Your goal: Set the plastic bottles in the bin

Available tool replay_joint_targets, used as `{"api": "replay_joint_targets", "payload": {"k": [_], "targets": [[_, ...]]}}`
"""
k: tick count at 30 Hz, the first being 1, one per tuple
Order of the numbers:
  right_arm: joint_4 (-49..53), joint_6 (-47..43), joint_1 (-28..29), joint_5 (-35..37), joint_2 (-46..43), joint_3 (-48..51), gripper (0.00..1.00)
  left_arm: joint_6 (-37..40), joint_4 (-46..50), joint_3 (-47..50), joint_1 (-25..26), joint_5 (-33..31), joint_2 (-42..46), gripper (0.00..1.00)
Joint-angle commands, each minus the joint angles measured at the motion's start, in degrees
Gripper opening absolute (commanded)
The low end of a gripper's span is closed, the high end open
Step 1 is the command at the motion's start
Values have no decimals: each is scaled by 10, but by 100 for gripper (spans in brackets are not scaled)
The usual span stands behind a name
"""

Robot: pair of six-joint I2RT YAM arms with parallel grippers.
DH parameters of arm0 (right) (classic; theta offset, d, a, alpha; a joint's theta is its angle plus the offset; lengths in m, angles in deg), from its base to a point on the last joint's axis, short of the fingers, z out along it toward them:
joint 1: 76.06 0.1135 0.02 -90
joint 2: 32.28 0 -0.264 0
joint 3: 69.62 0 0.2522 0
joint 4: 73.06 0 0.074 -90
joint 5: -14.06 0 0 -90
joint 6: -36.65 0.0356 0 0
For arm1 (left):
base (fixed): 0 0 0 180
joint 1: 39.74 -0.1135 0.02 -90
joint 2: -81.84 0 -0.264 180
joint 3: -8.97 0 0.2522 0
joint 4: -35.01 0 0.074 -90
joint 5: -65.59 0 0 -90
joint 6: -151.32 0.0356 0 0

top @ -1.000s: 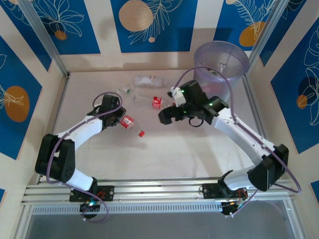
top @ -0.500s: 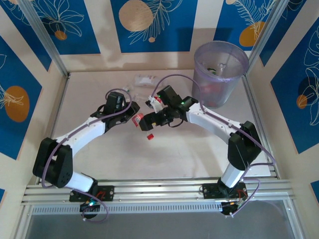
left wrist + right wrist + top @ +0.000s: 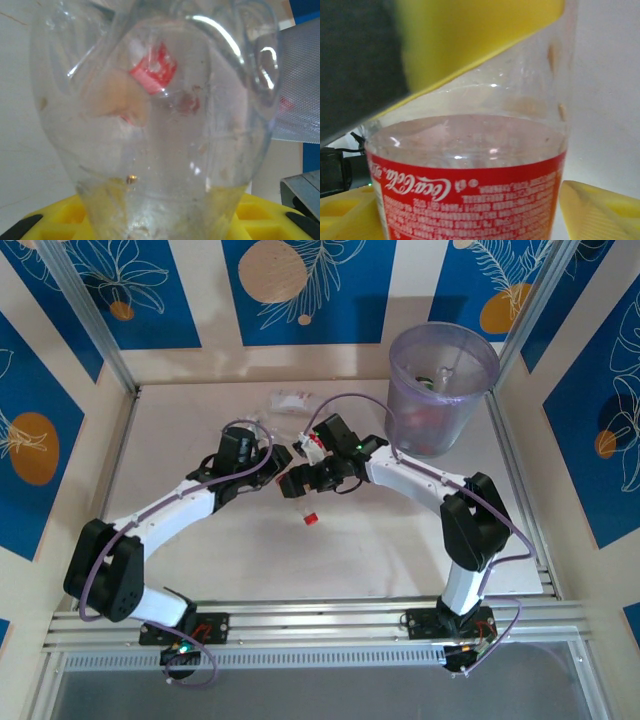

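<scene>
A clear plastic bottle point(image 3: 160, 125) with a red label point(image 3: 470, 200) hangs over the middle of the table between both grippers. My left gripper point(image 3: 262, 462) is shut on one end of it, and its yellow fingers point(image 3: 45, 225) flank the clear plastic. My right gripper point(image 3: 292, 480) reaches in from the right. Its yellow fingers point(image 3: 600, 205) stand against both sides of the labelled body, but I cannot see whether they press on it. Another bottle with a whitish label point(image 3: 292, 400) lies at the back. The pale-purple bin point(image 3: 470, 410) stands at the back right.
The held bottle's red cap point(image 3: 310, 518) is on its neck, just in front of the grippers. A red-labelled bottle point(image 3: 314, 444) lies partly hidden under the right wrist. The table's metal side rails point(image 3: 120, 450) bound the work area.
The right arm swung left from beside the bin, and its fingers narrowed around the bottle held by the left gripper. The left arm carried the bottle up and right. The red cap shifted right.
</scene>
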Motion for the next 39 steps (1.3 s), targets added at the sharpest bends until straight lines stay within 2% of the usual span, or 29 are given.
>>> {"api": "replay_joint_targets", "payload": {"k": [1,9,11,16,26,33,39], "targets": [[-6,10,1,-9,-8,14,73,-6,-25,-1,6,-4,2,39],[-5,10,-5,-10,-9,13,53,-15,-39,2,6,-6,4,52],[-5,10,-8,-9,-11,12,50,-15,-39,4,6,-10,8,61],[1,3,-13,-5,-15,7,48,-16,-46,12,6,-13,16,99],[70,-42,-65,60,-56,-27,47,-4,-4,55,-1,-70,102,100],[157,-117,-117,158,-90,-140,43,29,61,62,-2,-101,118,98],[176,-153,-199,188,-109,-253,42,9,53,76,-2,-106,111,95]]}}
